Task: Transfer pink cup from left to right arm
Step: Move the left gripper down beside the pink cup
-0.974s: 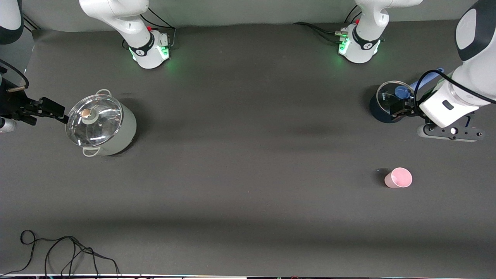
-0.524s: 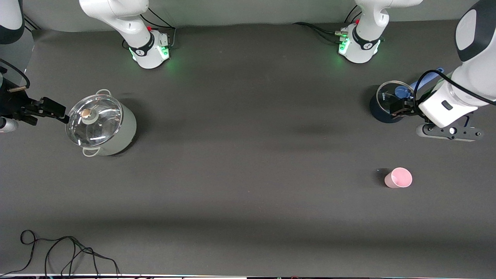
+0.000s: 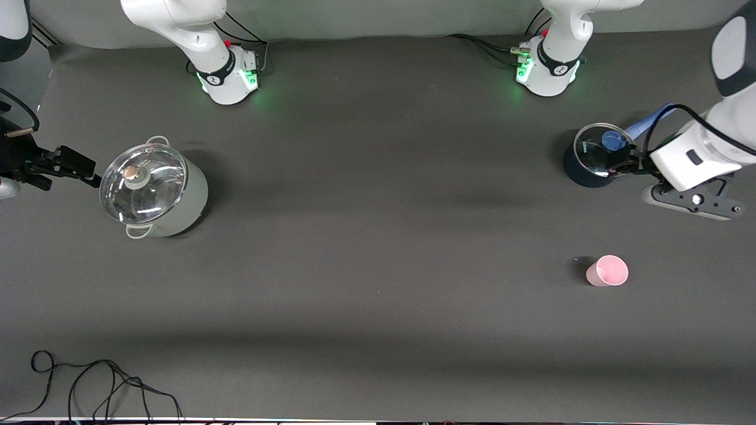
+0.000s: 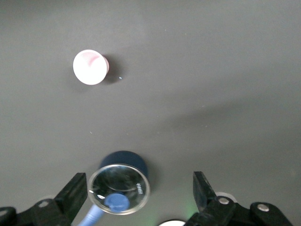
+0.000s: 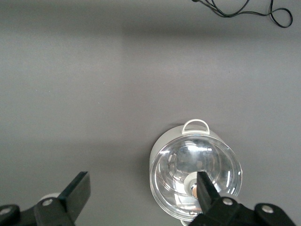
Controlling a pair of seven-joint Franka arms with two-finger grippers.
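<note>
- Pink cup (image 3: 607,271) stands upright on the dark mat, mouth up, in the lower half of the front view at the left arm's end of the table. Nothing touches it.
- Your left gripper (image 3: 627,167) hangs over the small dark pot (image 3: 590,156) with the glass lid, higher in the front view than the cup. Its fingers are spread wide and hold nothing.
- Look at the left wrist view: the cup (image 4: 90,67) sits near the upper edge, well apart from the two fingertips low in the frame, and the dark pot (image 4: 120,186) lies between them.
- So here is what the move turns on: the cup lies nearer the front camera than the left gripper, clear of the pot. You travel down the front view, away from the bases.
- The cup's long axis is vertical, so I'd expect a side-on pinch to suit the smooth tapered wall.
- Your right gripper (image 3: 74,166) waits at the far edge of the front view, just beside the big white pot (image 3: 155,192), with its fingers parted and empty too.
- The left arm is much the nearer one, so the first grab is yours on that side; the handover has not begun.
</note>
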